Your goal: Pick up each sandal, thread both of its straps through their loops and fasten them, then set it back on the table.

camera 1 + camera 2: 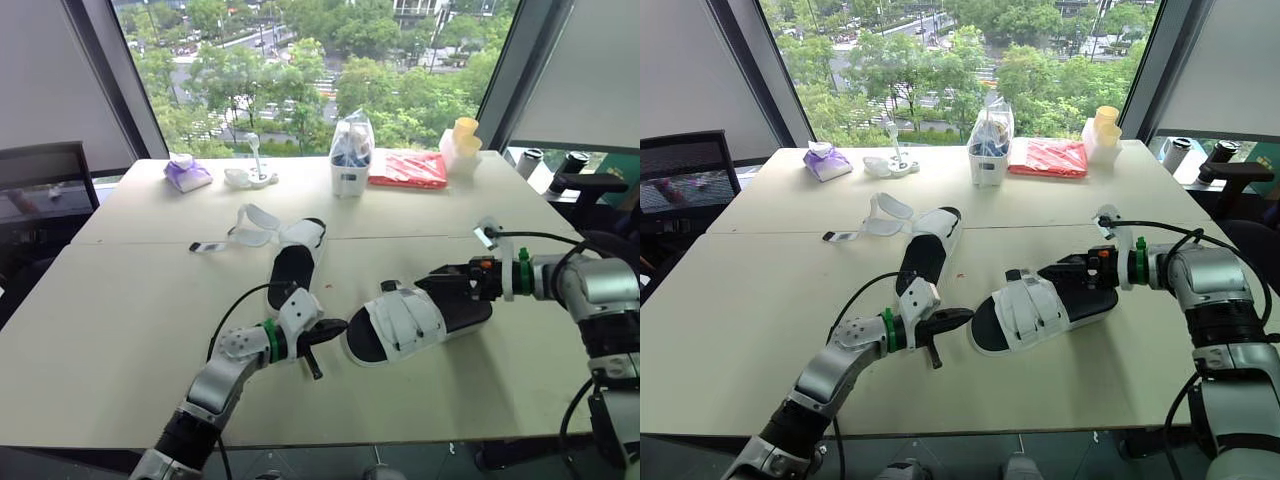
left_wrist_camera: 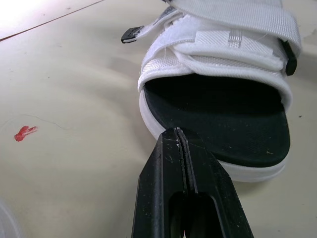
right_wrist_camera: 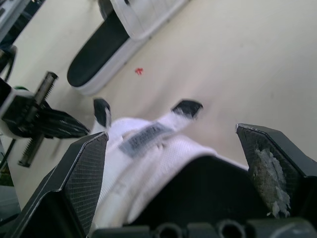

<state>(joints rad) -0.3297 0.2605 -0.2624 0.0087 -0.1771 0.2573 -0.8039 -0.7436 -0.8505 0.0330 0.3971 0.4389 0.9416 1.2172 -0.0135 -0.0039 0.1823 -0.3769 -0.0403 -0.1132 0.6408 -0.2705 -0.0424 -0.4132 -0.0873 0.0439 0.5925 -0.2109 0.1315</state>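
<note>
Left wrist view cuts off the heel of the near sandal [image 2: 218, 106]. The left gripper [image 2: 178, 132], fingers pressed together, sits at its toe, contact unclear. Rightward, the right gripper [image 3: 172, 134] spreads wide astride that heel. The far sandal [image 1: 295, 262] lies unstrapped on the table [image 1: 120, 330].

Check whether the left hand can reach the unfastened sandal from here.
Probably yes. The left hand is shut on nothing, and the unfastened sandal lies just beyond it with nothing between; it points at the fastened sandal, so it would need turning.
</note>
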